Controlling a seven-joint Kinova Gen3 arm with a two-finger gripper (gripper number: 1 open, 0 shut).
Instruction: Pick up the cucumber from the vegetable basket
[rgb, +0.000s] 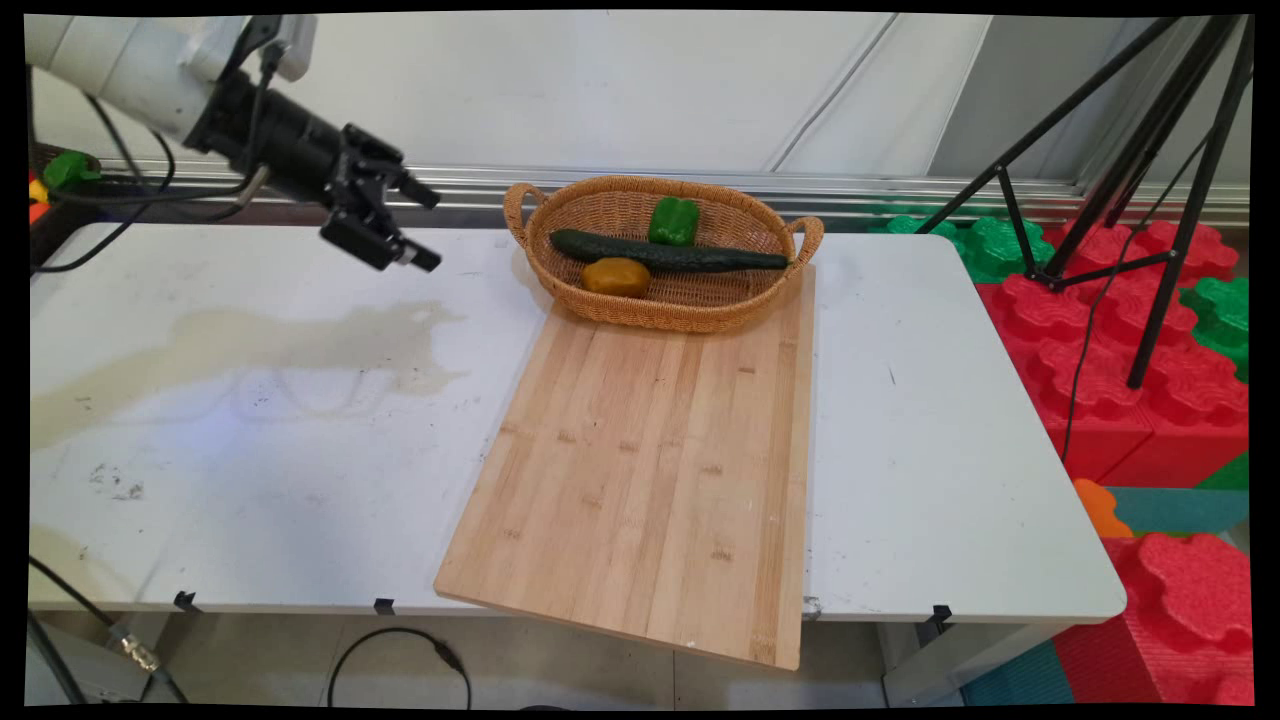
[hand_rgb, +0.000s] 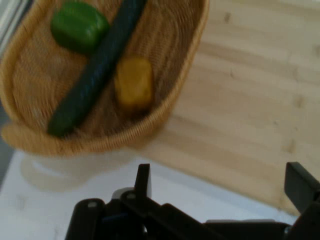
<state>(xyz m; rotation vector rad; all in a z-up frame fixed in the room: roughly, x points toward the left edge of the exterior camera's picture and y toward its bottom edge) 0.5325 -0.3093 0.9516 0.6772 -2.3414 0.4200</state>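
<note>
Main view: basket (rgb: 690, 305) on board (rgb: 650, 470).

Behind my white desk (rgb: 930, 480) I see a pale panelled wall (rgb: 620, 90) with a metal rail (rgb: 900, 192), a black tripod (rgb: 1150, 200) at right, and red and green foam blocks (rgb: 1130, 370) on the floor.
</note>
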